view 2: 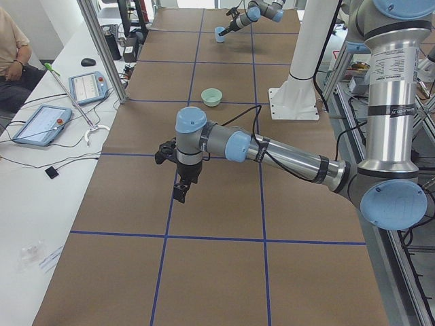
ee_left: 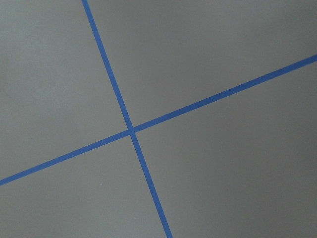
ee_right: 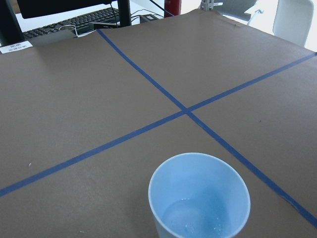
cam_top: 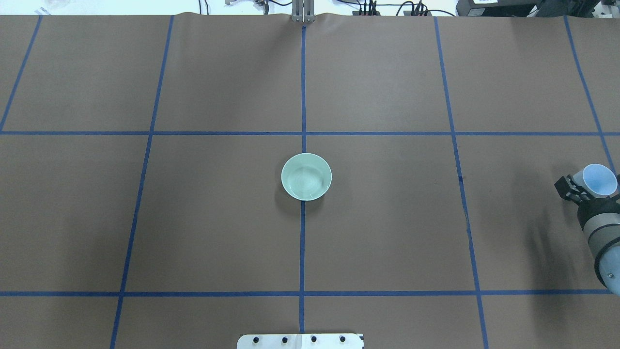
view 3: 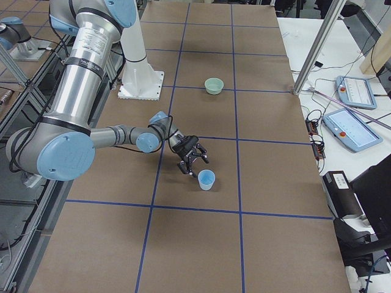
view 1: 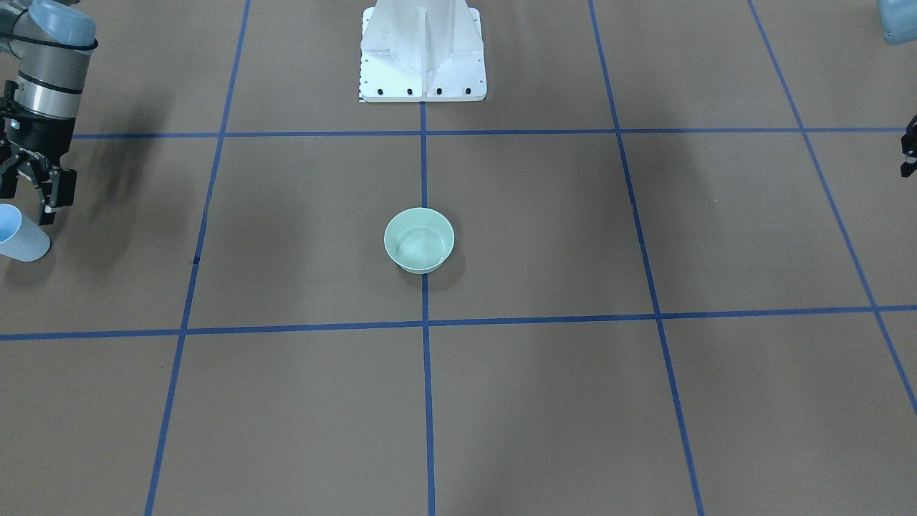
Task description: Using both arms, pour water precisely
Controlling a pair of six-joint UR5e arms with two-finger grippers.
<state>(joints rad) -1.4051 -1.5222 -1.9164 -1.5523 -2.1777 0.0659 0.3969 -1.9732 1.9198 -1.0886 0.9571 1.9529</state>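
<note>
A pale blue cup (view 1: pixel 21 235) stands at the table's end on my right; it also shows in the overhead view (cam_top: pixel 599 180) and the right wrist view (ee_right: pixel 198 198). My right gripper (view 1: pixel 29 201) is open just behind the cup, jaws spread, not holding it; it also shows in the overhead view (cam_top: pixel 576 189). A mint green bowl (view 1: pixel 419 240) sits at the table's middle on the blue tape line. My left gripper (view 2: pixel 179 195) hangs over bare table at the other end, far from the bowl; it is open.
The white pedestal (view 1: pixel 423 54) stands behind the bowl. Blue tape lines (ee_left: pixel 131 130) cross the brown table cover. A side bench with tablets (view 2: pixel 41 122) and a seated person (view 2: pixel 10 54) lies beyond the far edge.
</note>
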